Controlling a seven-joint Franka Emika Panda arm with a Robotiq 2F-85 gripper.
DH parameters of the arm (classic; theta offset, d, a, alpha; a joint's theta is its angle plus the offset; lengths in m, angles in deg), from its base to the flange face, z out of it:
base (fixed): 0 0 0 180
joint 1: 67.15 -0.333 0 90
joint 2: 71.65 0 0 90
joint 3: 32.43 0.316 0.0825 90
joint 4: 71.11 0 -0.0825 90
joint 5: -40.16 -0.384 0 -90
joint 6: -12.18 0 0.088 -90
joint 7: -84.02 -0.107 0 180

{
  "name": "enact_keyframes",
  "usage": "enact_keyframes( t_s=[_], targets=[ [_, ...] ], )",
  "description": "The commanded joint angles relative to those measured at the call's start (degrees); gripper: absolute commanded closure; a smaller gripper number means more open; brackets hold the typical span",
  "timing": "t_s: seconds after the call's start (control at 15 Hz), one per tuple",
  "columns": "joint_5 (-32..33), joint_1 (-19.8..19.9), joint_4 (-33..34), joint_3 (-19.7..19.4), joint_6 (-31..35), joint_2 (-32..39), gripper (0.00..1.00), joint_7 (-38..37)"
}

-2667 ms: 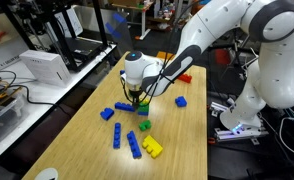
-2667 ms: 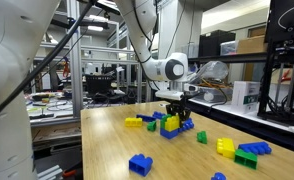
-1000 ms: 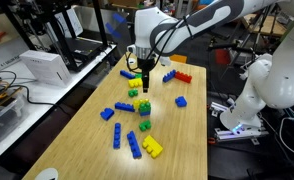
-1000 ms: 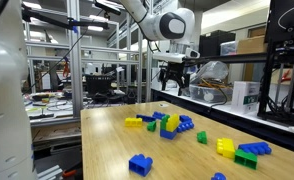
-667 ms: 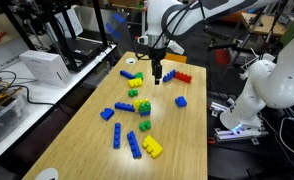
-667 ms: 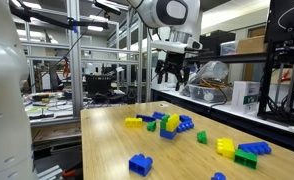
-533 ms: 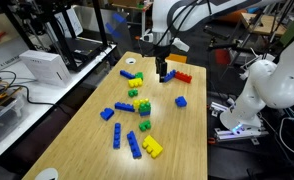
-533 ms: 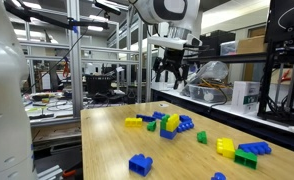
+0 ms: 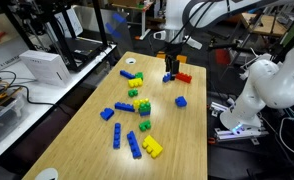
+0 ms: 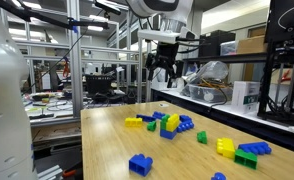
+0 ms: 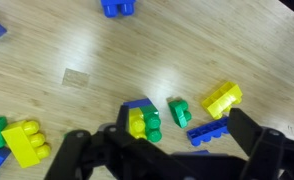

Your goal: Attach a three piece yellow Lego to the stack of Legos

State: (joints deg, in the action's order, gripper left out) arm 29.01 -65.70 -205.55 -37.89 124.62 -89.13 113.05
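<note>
Here, the claw (image 10: 162,69) hangs high above the table (image 9: 85,132), jaws spread wide, holding nothing. Below, a yellow Lego (image 11: 137,123) sits atop the stack of Legos (image 10: 169,127), with loose bricks (image 9: 151,148) nearby.

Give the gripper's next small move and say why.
Probably a short lift away to a rest pose, with no new grasp. The gripper hangs open and empty, raised well clear of the Lego stack. In the wrist view the stack already carries a yellow piece next to a green brick, so the attachment looks done.
</note>
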Motion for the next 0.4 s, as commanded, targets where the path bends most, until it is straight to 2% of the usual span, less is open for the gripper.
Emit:
enact_keyframes(
  t_s=[0.0, 0.33],
  targets=[
    [0.3, -0.8, -0.1, -0.7, -0.1, -0.2, 0.0, -0.2],
    [0.3, -0.8, -0.3, -0.7, 0.0, -0.2, 0.0, -0.2]
  ],
)
